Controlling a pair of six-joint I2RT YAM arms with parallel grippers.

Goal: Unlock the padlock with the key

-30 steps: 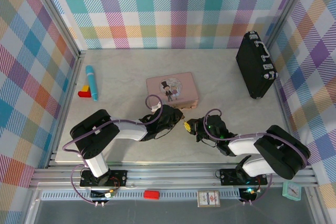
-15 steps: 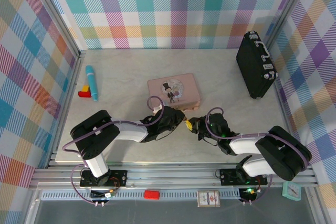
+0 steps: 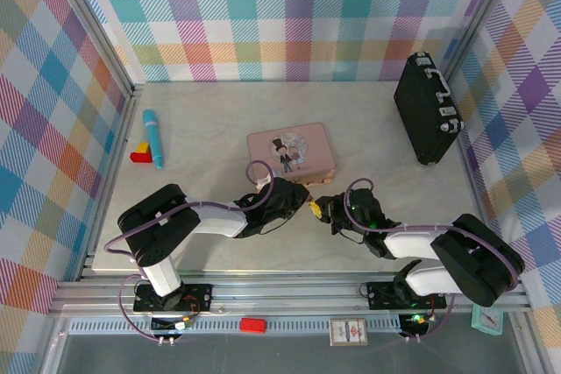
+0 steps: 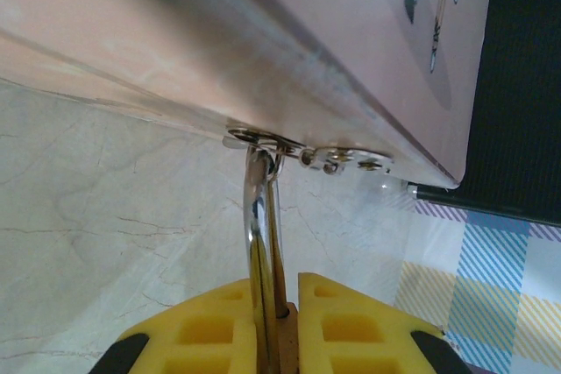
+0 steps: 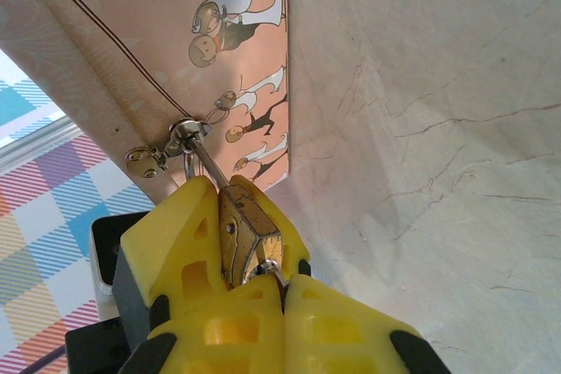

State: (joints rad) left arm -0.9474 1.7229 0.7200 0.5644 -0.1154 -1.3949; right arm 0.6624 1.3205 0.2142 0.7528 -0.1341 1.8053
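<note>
The brass padlock [image 5: 238, 223] hangs by its silver shackle [image 4: 257, 216] from the clasp [image 4: 263, 139] on the front edge of the pink tin [image 3: 291, 151]. My left gripper [image 4: 276, 291] is shut on the padlock body, yellow pads on either side. From the opposite side, my right gripper [image 5: 285, 291] is shut on the key [image 5: 270, 271], whose silver tip sits at the bottom face of the padlock. In the top view the left gripper [image 3: 302, 201] and the right gripper [image 3: 323, 209] meet nose to nose just in front of the tin, with the padlock [image 3: 312, 208] between them.
A black case [image 3: 428, 107] stands at the back right against the wall. A teal pen [image 3: 153, 137] and a red and yellow block [image 3: 140, 153] lie at the left. Checked walls close in the table on three sides.
Both grippers and the padlock have shifted slightly to the right, and the pink tin has nudged a little to the right. Both grips are unchanged.
</note>
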